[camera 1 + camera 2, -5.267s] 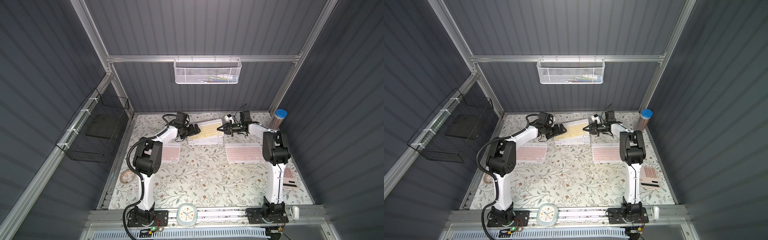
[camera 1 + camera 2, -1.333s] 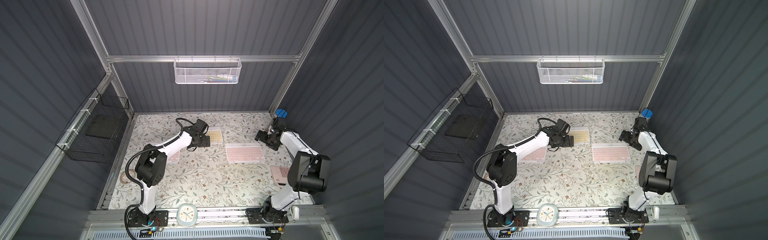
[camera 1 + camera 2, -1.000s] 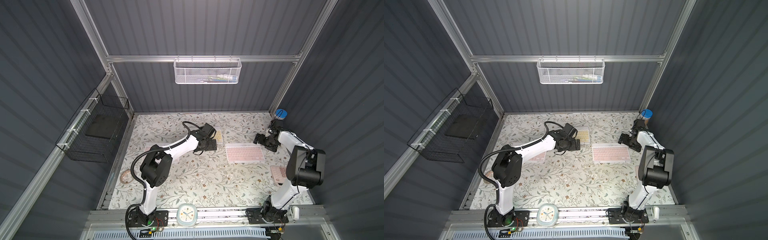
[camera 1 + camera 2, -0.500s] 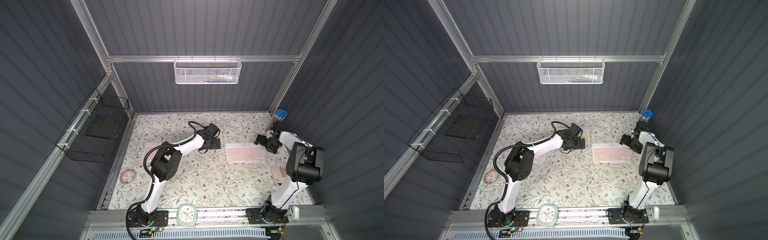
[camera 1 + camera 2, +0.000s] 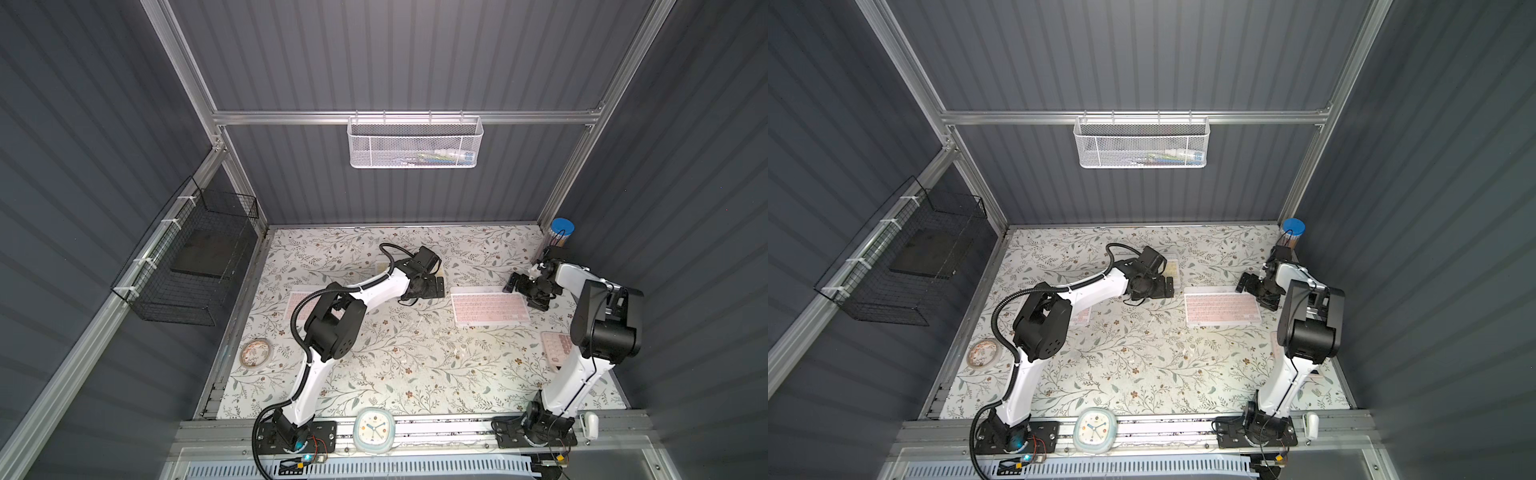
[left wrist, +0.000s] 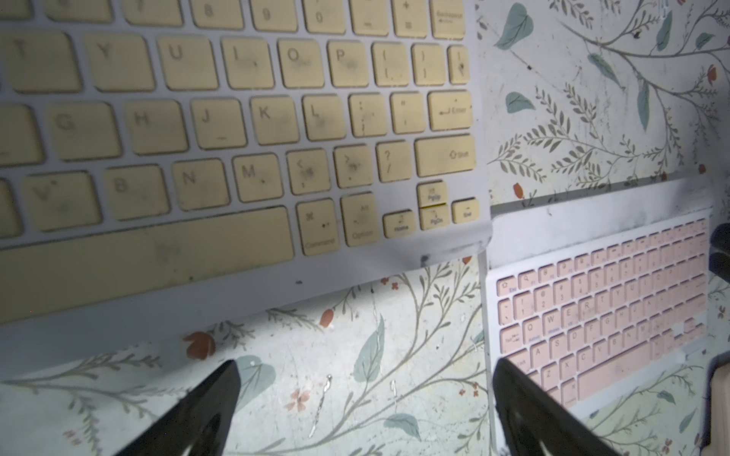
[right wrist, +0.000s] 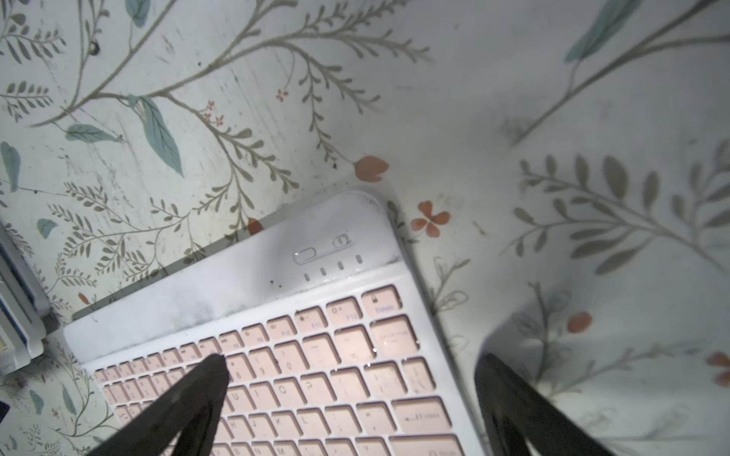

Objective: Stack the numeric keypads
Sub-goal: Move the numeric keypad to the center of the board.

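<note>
The left pincer (image 6: 365, 369), earlier at the left end of the yellow-keyed, white-framed keypad (image 6: 237, 118), now hangs spread over the floral desk (image 5: 415, 365) between that keypad and the pink-keyed white keypad (image 5: 490, 307). The right pincer (image 7: 353, 361), earlier at the yellow keypad's right end, now straddles the pink keypad's right edge.

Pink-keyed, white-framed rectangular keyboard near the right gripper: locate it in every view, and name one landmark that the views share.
Top view: pink-keyed keyboard, lying flat, right of centre.
Top view: same place, right of centre.
Left wrist: lower right of the picture.
Right wrist: lower middle, one rounded corner showing.
Shared landmark: yellow-keyed white-framed keyboard, beside it in both top views and the left wrist view.
</note>
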Controlling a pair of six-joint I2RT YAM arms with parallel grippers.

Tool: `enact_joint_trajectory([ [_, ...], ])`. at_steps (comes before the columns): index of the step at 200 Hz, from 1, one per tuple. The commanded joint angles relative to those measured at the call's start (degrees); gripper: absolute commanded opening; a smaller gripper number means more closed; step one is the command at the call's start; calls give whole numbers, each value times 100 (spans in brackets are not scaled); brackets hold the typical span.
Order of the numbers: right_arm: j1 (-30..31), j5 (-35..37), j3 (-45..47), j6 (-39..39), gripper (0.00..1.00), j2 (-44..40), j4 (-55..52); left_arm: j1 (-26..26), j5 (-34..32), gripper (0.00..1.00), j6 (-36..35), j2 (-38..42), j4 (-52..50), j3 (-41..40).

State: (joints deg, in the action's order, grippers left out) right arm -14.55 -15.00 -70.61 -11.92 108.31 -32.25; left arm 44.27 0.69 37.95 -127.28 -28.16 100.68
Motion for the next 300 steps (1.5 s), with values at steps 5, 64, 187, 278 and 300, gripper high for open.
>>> enact_joint_trajectory([
  [5, 200, 18, -36, 156, 99, -9, -363, 41, 242, 100, -61, 15, 78, -116],
  [64, 451, 201, 332, 161, 99, -323, -443, 108, 493, 100, -164, -33, 86, -258],
  [187, 931, 480, 392, 35, 96, -369, -596, 161, 498, 100, -424, -595, -590, 722],
  [278, 1005, 601, 333, -48, 96, -280, -473, -13, 224, 100, -492, -921, -843, 1290],
  [300, 1072, 602, 347, -64, 96, -216, -423, -80, 204, 100, -499, -929, -858, 1361],
])
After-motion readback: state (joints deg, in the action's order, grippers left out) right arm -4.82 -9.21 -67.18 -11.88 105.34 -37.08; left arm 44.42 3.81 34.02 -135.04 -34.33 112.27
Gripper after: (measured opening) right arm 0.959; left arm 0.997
